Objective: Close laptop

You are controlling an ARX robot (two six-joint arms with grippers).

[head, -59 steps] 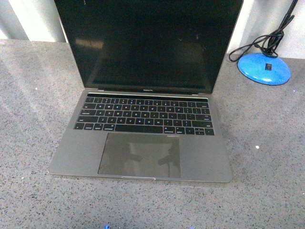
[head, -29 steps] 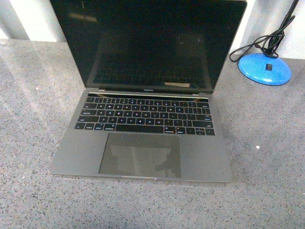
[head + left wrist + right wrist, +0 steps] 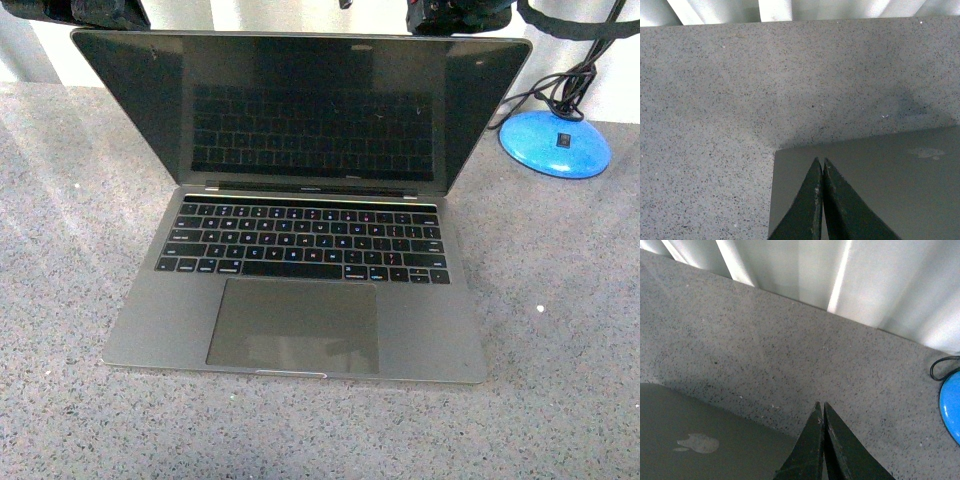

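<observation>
The grey laptop (image 3: 300, 240) sits open on the speckled grey counter, its black screen tilted forward toward the keyboard. Its lid back shows in the left wrist view (image 3: 880, 190) and in the right wrist view (image 3: 700, 440), where the apple logo (image 3: 697, 443) is visible. My left gripper (image 3: 820, 161) is shut and empty, its tips over the lid's corner. My right gripper (image 3: 820, 405) is shut and empty, its tips just past the lid's other top corner, over the counter. In the front view both arms show as dark shapes behind the lid's top edge, the left (image 3: 95, 12) and the right (image 3: 455, 14).
A blue lamp base (image 3: 554, 143) with a black cable stands at the back right of the counter; it also shows in the right wrist view (image 3: 950, 407). A white ribbed wall (image 3: 840, 275) runs behind the counter.
The laptop's lid has tipped forward toward the keyboard; its top edge has come down into the front view and both arms now show behind it.
</observation>
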